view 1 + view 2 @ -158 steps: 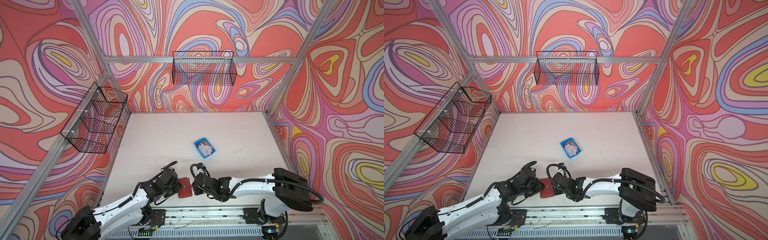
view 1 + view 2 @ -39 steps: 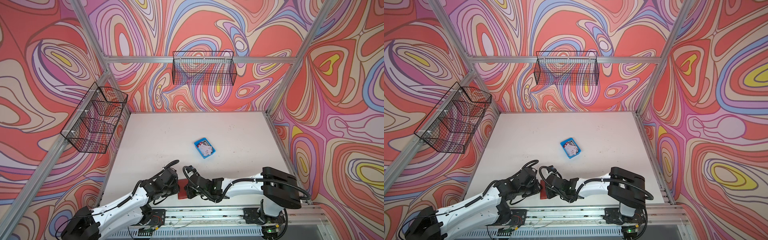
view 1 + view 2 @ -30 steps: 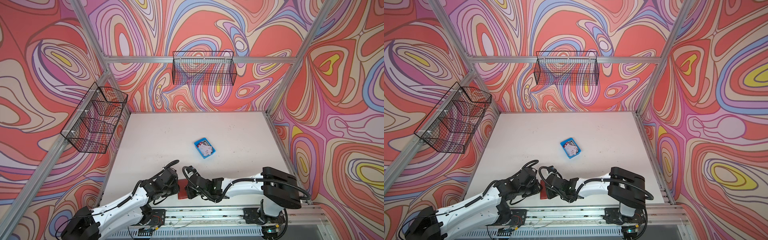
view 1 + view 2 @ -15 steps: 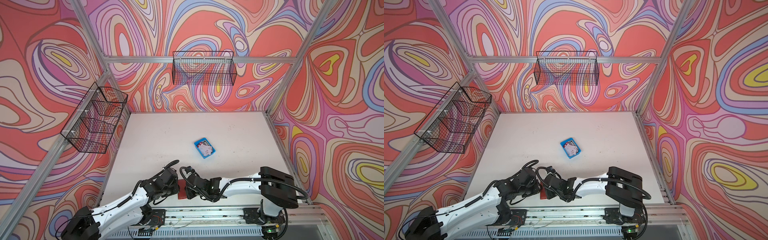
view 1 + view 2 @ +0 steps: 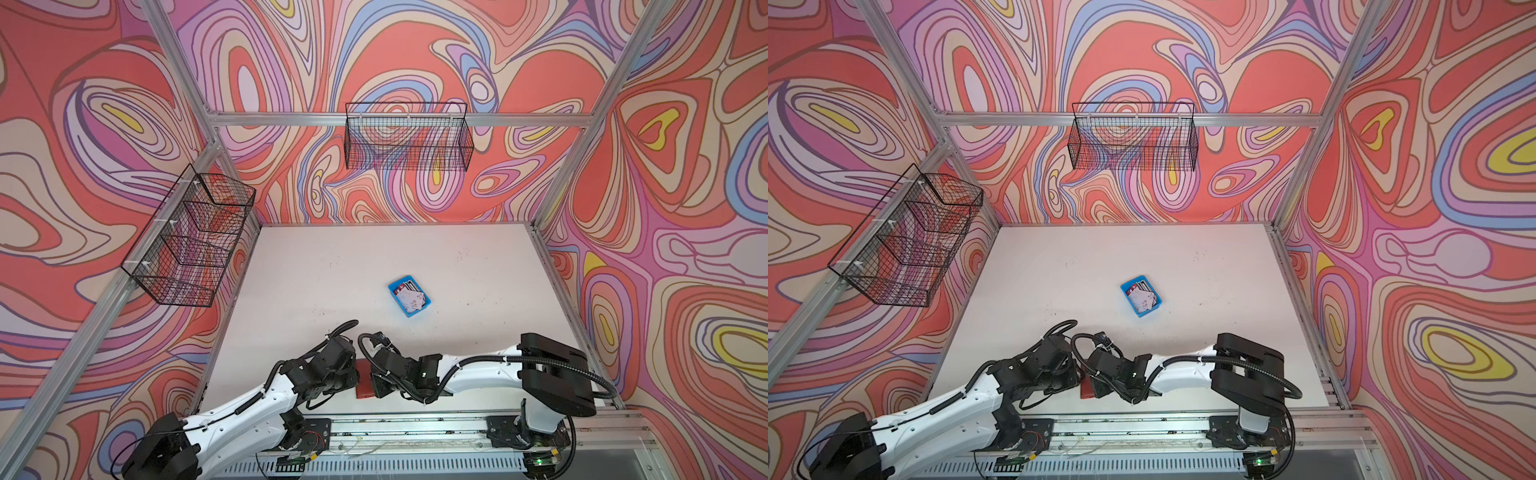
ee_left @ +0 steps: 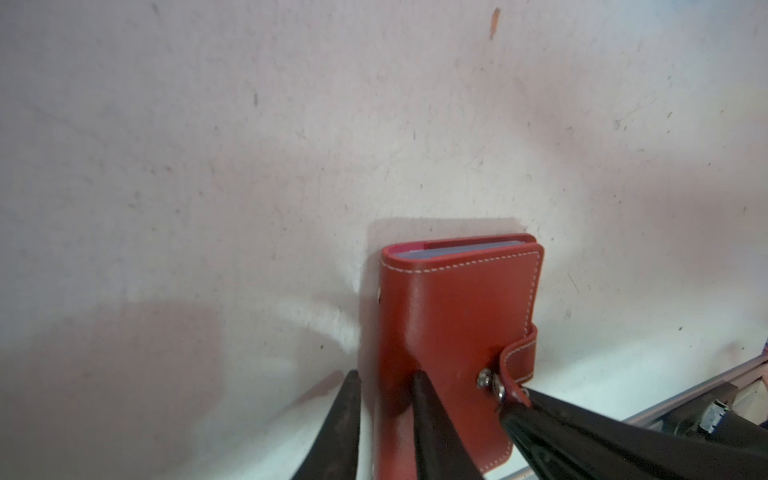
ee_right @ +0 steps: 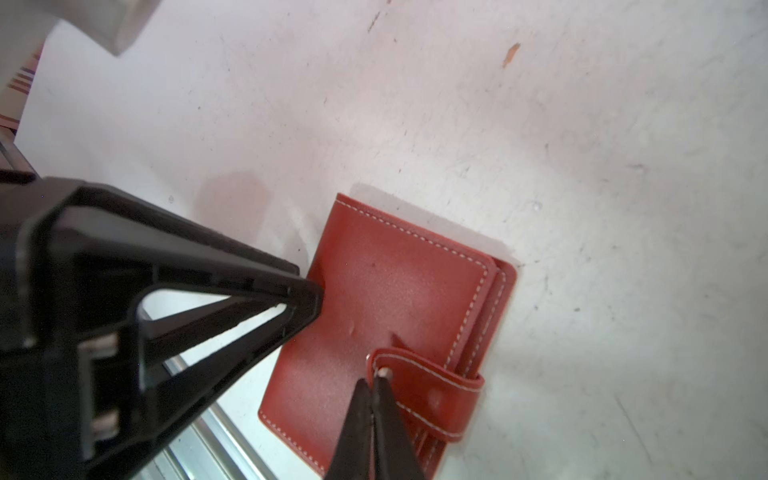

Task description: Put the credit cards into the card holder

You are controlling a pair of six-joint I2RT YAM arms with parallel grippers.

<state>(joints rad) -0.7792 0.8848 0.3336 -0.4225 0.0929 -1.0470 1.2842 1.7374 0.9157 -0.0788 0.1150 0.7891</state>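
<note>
Only the wrist cameras show the grips

In both top views the arms hide most of the red card holder (image 5: 363,380) near the front edge of the table (image 5: 332,266). The credit cards (image 5: 409,296) lie overlapping in a pile in a blue tray (image 5: 411,314), their prints too small to read. The left wrist view shows the left gripper (image 6: 383,376) clamping the holder's spine edge. The right gripper (image 6: 513,409), closed, pinches the lifted snap tab (image 6: 519,357), and the snap halves are parted.
</note>
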